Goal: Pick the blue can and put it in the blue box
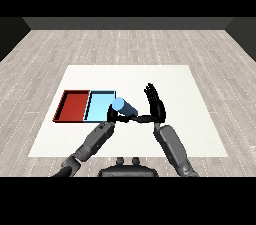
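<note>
The blue can lies tilted between the two hands, just beside the light blue tray, at its right edge. The left hand sits under the can's near end with its fingers curled around it. The right hand stands upright, fingers straight and spread, its thumb reaching toward the can's far end. The red tray lies beyond the blue one, on a white table

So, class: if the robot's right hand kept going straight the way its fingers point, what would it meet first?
Probably nothing: the right hand points its fingers up and away across the bare white table. The blue can lies to its left, off that line, though depth is unclear.
</note>
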